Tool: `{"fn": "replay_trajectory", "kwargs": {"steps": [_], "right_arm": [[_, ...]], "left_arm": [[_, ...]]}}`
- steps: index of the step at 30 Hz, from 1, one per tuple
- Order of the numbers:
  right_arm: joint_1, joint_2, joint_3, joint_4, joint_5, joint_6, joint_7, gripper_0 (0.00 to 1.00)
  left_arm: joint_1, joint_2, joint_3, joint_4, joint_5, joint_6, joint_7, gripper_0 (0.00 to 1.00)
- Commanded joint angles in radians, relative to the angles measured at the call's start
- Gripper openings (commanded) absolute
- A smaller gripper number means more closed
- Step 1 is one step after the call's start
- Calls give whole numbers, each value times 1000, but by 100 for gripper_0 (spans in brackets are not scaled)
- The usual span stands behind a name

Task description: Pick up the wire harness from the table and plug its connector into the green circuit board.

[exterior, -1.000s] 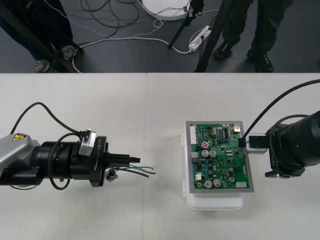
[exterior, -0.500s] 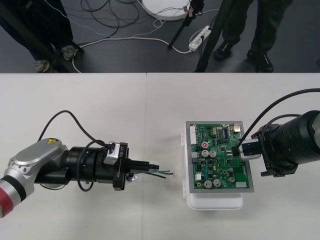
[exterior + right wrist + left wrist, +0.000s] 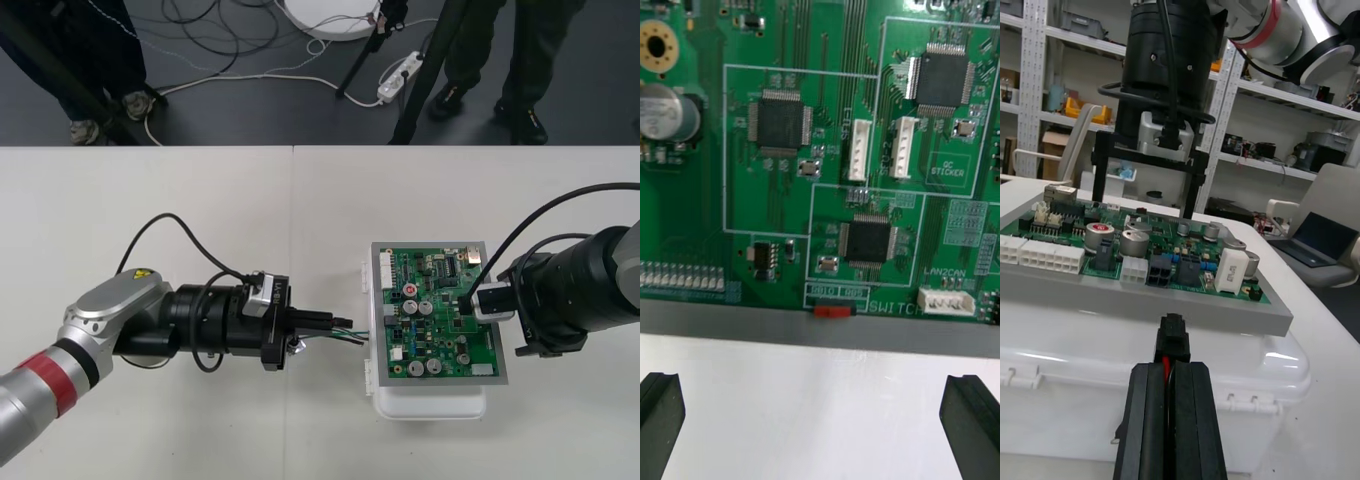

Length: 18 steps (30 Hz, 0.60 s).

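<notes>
The left hand (image 3: 328,323), clamped on the wire harness (image 3: 352,333), aims its black plug (image 3: 1171,337) at the green circuit board (image 3: 432,330), apparently lining up for insertion, while the right hand (image 3: 468,300) hovers wide open just off the board's right edge.

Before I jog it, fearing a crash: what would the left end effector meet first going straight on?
Likely something at the edge of the green circuit board, plug first; whether board, frame or white base is unclear.

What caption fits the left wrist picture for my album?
Left hand holds the harness plug in front of the green circuit board.
</notes>
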Motion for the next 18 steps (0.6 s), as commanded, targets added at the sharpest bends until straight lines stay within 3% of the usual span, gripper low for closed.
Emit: {"fn": "replay_trajectory", "kwargs": {"steps": [1,18], "right_arm": [[-26,29,28,-5,39,4,-33,100],[-27,32,42,-20,45,-9,-43,100]], "left_arm": [[-52,-30,-22,-7,1,-41,-72,0],[-76,-50,-48,-7,1,15,-72,0]]}}
